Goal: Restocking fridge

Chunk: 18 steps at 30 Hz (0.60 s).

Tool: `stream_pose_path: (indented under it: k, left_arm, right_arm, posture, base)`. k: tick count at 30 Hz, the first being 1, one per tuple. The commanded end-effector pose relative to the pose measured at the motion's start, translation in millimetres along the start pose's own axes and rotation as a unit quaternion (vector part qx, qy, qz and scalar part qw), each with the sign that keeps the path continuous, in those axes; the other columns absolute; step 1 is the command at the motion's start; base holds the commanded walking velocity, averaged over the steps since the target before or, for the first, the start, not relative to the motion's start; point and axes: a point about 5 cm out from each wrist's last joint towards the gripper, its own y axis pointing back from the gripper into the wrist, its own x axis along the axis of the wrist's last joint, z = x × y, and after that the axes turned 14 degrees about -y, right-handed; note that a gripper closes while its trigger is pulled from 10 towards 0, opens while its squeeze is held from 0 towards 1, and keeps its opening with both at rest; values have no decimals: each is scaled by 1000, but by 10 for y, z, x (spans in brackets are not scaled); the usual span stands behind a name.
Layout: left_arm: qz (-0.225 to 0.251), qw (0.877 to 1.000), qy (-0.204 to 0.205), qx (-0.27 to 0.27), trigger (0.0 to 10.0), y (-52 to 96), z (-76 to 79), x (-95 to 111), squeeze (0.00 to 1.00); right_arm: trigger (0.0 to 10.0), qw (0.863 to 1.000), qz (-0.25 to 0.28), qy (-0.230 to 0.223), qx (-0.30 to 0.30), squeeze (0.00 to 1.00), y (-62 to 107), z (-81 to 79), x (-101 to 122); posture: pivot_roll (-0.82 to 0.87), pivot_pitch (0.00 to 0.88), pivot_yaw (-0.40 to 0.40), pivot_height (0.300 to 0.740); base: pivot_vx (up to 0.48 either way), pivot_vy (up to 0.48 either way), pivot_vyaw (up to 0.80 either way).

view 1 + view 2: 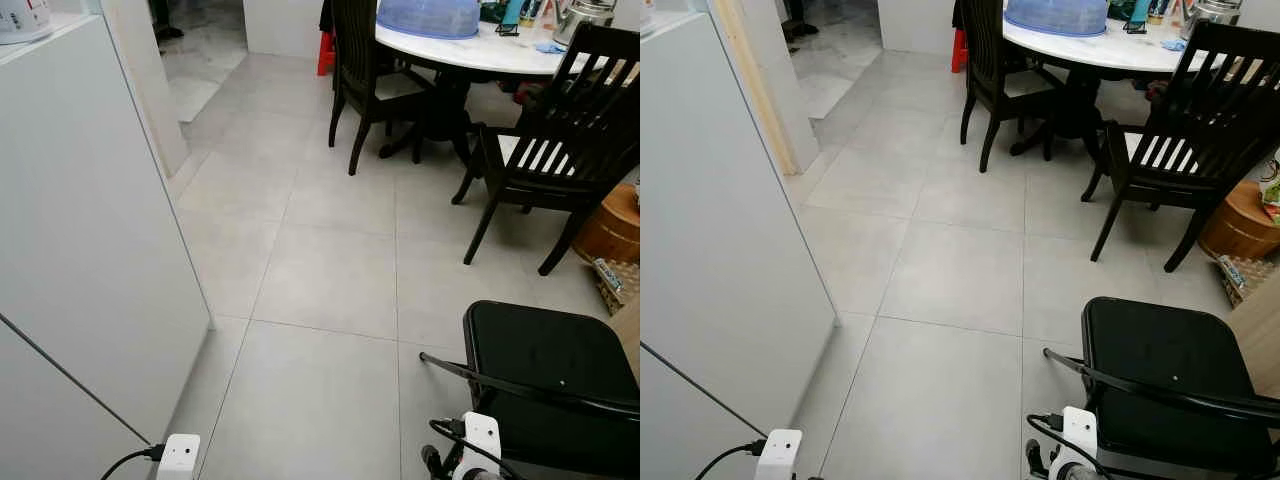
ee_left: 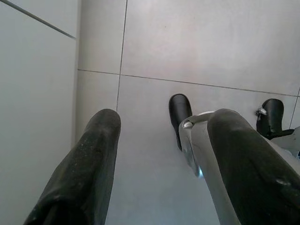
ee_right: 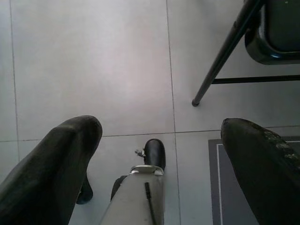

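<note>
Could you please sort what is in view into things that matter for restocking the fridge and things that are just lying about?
For the job:
- tall white fridge-like cabinet on the robot's left
- left claw, open, empty, over the floor
- right claw, open, empty

Lying about:
- black folding chair
- dark wooden dining chairs
- round white table
- blue dome cover
- round wooden box

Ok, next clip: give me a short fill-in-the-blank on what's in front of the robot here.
1. The folding chair near the robot's right side is ____ in colour.
2. The blue cover sits on the round white ____.
3. Both the left gripper and the right gripper hang ____ above the floor tiles.

Missing words: black; table; open
</note>
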Motion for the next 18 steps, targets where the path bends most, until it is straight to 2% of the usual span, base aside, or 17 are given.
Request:
stream_pose_path:
  k: [1,2,4,5,7,9,10,15,18]
  left_arm:
    - [-7,1000,-18,-4,10000,3,15,-36,0]
    - [-7,1000,-22,-4,10000,3,14,-36,0]
    - [-8,999,-40,-6,10000,4,16,-39,0]
    - [-8,999,-42,-6,10000,4,16,-40,0]
    - [-8,999,-42,-6,10000,4,18,-42,0]
    - [-8,999,-42,-6,10000,4,19,-42,0]
    - [-8,999,-44,-6,10000,4,19,-42,0]
    - [-8,999,-46,-5,10000,5,20,-50,0]
    - [-9,999,-45,-6,10000,5,23,-53,0]
  right_arm:
    - [10000,1000,-3,1,-3,0,4,22,-22]
    - [10000,1000,-3,11,-5,0,5,25,-18]
    - [10000,995,-8,100,-8,0,6,37,30]
    - [10000,992,-8,125,-9,0,6,39,45]
    - [10000,986,-14,167,-10,0,6,42,63]
    - [10000,983,-16,184,-8,0,6,40,71]
    - [10000,976,-21,217,-4,0,5,33,84]
    - [10000,982,-16,190,-11,0,6,43,62]
    - [10000,991,-18,129,-16,0,7,54,16]
  posture:
    - [67,0,-31,740]
    - [67,0,-31,740]
    - [65,0,-31,740]
    - [65,0,-31,740]
    - [63,0,-31,740]
    - [63,0,-31,740]
    - [63,0,-32,740]
    - [58,0,-30,740]
    - [62,0,-28,740]
  base:
    - [0,0,0]
    - [0,0,0]
    - [0,0,0]
    - [0,0,0]
    - [0,0,0]
    - [0,0,0]
    - [0,0,0]
    - [0,0,0]
    - [0,0,0]
